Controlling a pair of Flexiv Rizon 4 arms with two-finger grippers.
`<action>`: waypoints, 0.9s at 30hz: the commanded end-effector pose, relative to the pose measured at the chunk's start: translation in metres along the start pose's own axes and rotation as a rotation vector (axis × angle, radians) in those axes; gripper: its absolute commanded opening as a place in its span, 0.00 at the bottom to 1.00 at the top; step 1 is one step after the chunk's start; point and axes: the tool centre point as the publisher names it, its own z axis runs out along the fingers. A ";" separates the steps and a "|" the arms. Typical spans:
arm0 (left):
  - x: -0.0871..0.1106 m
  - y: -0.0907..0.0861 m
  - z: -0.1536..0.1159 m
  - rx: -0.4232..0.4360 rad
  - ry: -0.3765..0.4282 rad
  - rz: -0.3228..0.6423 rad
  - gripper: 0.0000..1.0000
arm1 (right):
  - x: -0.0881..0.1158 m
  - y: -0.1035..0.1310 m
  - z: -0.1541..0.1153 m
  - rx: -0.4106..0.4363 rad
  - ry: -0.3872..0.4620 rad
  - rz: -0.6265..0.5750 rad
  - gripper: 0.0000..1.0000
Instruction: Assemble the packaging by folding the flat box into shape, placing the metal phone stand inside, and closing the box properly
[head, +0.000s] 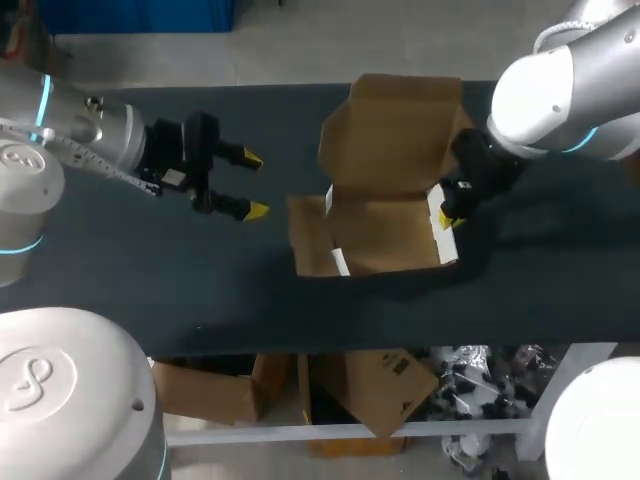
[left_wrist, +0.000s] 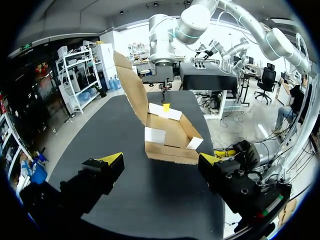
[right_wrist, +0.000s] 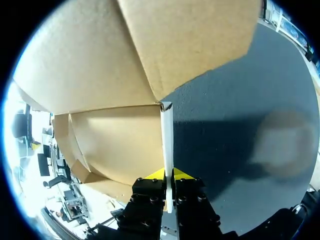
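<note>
Closest in, the table (head: 150, 290) is showing a dark strip of bare top along its near edge, and the box (head: 385, 240) is sitting just beyond that strip, right of the middle, brown and open upward. Its front wall is facing the near edge, and a side flap (head: 308, 235) is lying folded out flat on the table at the box's left. Small white tabs (head: 340, 262) are showing at the box's corners. The right gripper (head: 447, 215), coming in from the right, is pinching the box's right wall (head: 436, 232) from above, its yellow tips pressed onto the thin white-faced panel; in the right wrist view the right gripper (right_wrist: 168, 176) is clamping the white edge of that wall (right_wrist: 167, 135) from both sides, with the box's brown inside (right_wrist: 115, 145) on one side of it and bare table (right_wrist: 225, 125) on the other. The left gripper (head: 254, 184) is hanging over the table well to the left of the box, touching nothing, its fingers standing wide apart; in the left wrist view the left gripper (left_wrist: 161, 159) is pointing at the box (left_wrist: 170, 135), which is lying ahead of it and apart from it. Farthest back, the lid (head: 395, 130) is standing raised from the box's rear wall, on the side toward the table's far edge
</note>
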 end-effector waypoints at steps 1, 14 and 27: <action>0.002 0.000 -0.001 -0.001 -0.003 0.000 1.00 | 0.000 0.003 -0.002 0.059 0.003 0.001 0.00; 0.002 0.000 -0.001 -0.001 -0.003 0.000 1.00 | 0.007 0.001 0.003 0.102 -0.038 0.096 0.00; 0.006 -0.001 0.004 -0.047 0.030 0.076 1.00 | 0.009 -0.010 0.016 0.167 -0.113 0.195 0.00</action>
